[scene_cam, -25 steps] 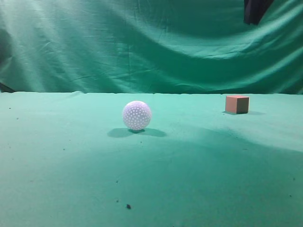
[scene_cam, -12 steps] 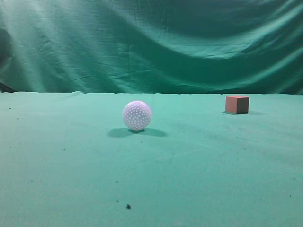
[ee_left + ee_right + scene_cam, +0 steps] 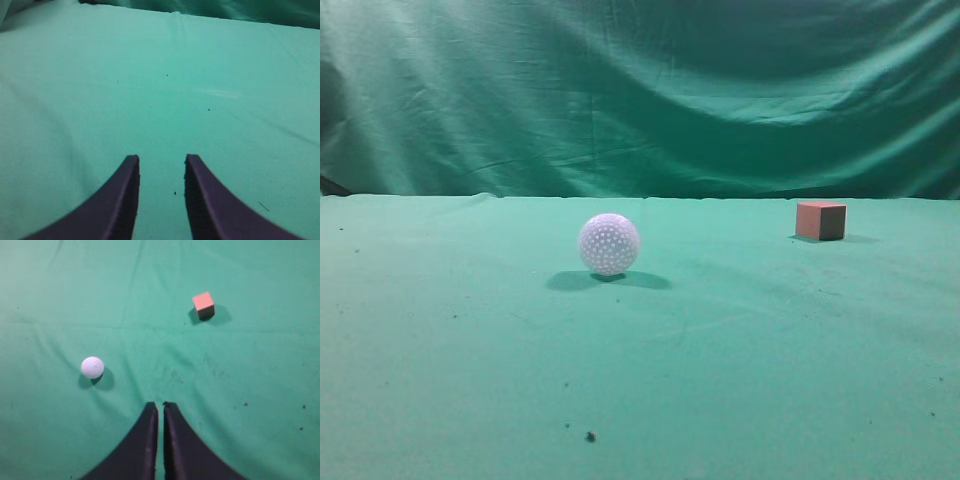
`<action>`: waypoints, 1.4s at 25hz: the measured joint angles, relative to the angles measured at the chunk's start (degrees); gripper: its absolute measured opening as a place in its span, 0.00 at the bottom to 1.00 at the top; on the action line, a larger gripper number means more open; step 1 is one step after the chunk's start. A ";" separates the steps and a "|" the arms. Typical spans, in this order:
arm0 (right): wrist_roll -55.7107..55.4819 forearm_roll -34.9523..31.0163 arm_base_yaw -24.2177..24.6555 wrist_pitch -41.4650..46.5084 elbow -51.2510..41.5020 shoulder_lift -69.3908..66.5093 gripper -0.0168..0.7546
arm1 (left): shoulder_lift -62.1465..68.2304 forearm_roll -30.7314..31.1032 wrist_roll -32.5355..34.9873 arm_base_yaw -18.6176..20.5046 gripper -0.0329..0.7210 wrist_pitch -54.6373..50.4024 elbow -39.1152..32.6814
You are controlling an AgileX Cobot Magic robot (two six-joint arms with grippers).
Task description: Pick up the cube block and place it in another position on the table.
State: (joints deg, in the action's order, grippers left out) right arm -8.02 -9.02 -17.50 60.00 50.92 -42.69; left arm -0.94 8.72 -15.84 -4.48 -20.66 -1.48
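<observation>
broadly, the exterior view looks along the surface [image 3: 740,390], a green cloth with small dark specks, at object height. at left-centre stands a white dimpled ball [image 3: 609,244], resting on the cloth with its shadow spread on both sides of its base. to the right and farther back sits the cube block [image 3: 820,220], reddish-brown, flat on the surface near the far edge, well apart from the ball and touched by nothing. behind both hangs a wrinkled green backdrop curtain [image 3: 640,90]. neither arm shows in this view.

left wrist view: the left pincer [image 3: 161,172] enters from the lower edge, its two dark purple fingers [image 3: 122,200] spread apart with a clear gap of bare cloth between the tips; nothing lies between them. only the speckled surface [image 3: 210,75] and a strip of curtain along the top edge appear ahead of it.

right wrist view: seen from above, the ball [image 3: 92,367] lies at left on the surface [image 3: 260,390], the cube block [image 3: 203,304] at upper right, one corner turned toward the camera, its shadow cast to the right. the right pincer [image 3: 160,407] rises from the lower edge between the two, its dark fingers [image 3: 142,445] pressed nearly together, only a thin slit separating the tips, gripping nothing and well apart from both objects.
</observation>
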 joint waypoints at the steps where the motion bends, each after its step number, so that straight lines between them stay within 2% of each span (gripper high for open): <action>1: 1.44 0.53 0.00 1.21 -0.23 0.27 0.02 | 0.00 0.00 0.00 0.00 0.39 0.00 0.00; 8: 7.25 11.19 0.00 1.34 -0.60 0.70 0.02 | 0.00 0.00 0.00 0.00 0.39 0.00 0.00; 11: 7.99 14.14 1.38 -4.58 -4.15 4.30 0.02 | 0.00 0.00 0.00 0.00 0.39 0.00 0.00; 21: 8.15 14.37 12.85 -32.05 -32.77 30.45 0.02 | 0.00 0.00 0.00 0.00 0.39 0.00 0.00; 26: 6.36 13.97 17.76 -36.03 -44.34 40.83 0.02 | 0.00 0.00 0.00 0.00 0.39 0.00 0.00; 31: 6.13 11.87 18.39 -36.65 -51.61 43.29 0.02 | 0.00 0.00 0.00 0.00 0.39 0.00 0.00; 35: 6.13 9.69 18.39 -37.16 -52.41 43.29 0.02 | 0.00 0.00 0.00 0.00 0.39 0.00 0.00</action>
State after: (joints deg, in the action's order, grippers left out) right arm -1.89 0.67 0.88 22.84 -1.49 0.60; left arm -0.94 8.72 -15.84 -4.48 -20.66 -1.48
